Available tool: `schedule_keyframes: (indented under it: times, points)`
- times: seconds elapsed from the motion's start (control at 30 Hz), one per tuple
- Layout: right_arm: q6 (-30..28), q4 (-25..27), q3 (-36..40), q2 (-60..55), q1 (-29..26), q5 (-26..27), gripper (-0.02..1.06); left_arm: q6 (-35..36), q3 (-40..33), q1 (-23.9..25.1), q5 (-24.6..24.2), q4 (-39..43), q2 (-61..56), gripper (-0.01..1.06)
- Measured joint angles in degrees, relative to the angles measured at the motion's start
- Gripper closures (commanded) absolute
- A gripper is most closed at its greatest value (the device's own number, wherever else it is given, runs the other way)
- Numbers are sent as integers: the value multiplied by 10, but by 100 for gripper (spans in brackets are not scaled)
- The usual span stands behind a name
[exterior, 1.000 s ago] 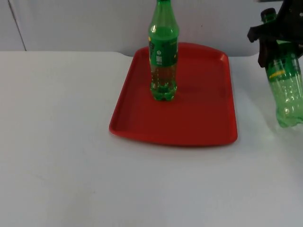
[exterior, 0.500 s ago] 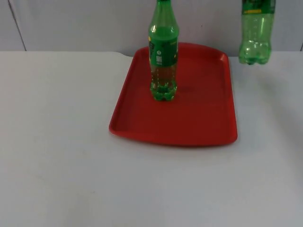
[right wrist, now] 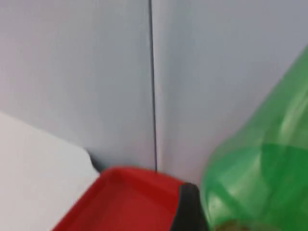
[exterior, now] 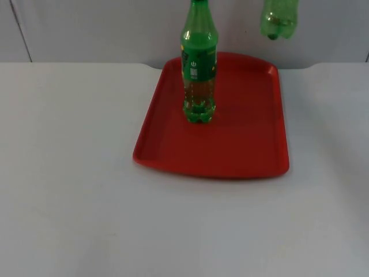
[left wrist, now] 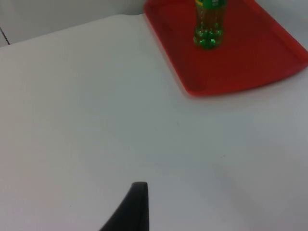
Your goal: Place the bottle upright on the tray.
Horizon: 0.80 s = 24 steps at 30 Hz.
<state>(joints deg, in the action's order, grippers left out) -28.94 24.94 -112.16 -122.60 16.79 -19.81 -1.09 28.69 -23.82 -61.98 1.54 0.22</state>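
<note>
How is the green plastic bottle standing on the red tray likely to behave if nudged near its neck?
The standing green plastic bottle is tall on a narrow base, so it would probably tip rather than slide. It looks mostly empty, so likely light and easily toppled. If it falls, its round body may roll, though the red plastic tray's raised rim should stop it.
</note>
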Motion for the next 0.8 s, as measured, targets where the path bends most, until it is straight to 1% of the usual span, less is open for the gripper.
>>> schedule_keyframes:
  times: [0.13, 0.17, 0.27, 0.3, 0.43, 0.47, 0.6, 0.63, 0.67, 0.73, 0.77, 0.8]
  points:
    - [-8, 6, 0, 0, 4, 43, 105, 0, 0, 0, 0, 0, 0, 0]
    - [-8, 6, 0, 0, 4, 43, 105, 0, 0, 0, 0, 0, 0, 0]
    - [-9, 27, 1, -1, 11, 73, 105, 0, 0, 0, 0, 0, 0, 0]
    - [-9, 27, 1, -1, 11, 73, 105, 0, 0, 0, 0, 0, 0, 0]
    - [-15, 36, 40, -1, 20, 130, 105, 0, 0, 0, 0, 0, 0, 0]
    - [-15, 36, 40, -1, 20, 130, 105, 0, 0, 0, 0, 0, 0, 0]
    - [-17, 36, 135, 18, 30, 242, 105, 0, 0, 0, 0, 0, 0, 0]
    - [-17, 36, 135, 18, 30, 242, 105, 0, 0, 0, 0, 0, 0, 0]
    - [-17, 36, 154, 23, 32, 272, 105, 0, 0, 0, 0, 0, 0, 0]
    - [-15, 35, 181, 33, 35, 312, 105, 0, 0, 0, 0, 0, 0, 0]
    - [-2, 28, 192, 36, 35, 334, 105, 0, 0, 0, 0, 0, 0, 0]
    - [-2, 28, 192, 36, 35, 334, 105, 0, 0, 0, 0, 0, 0, 0]
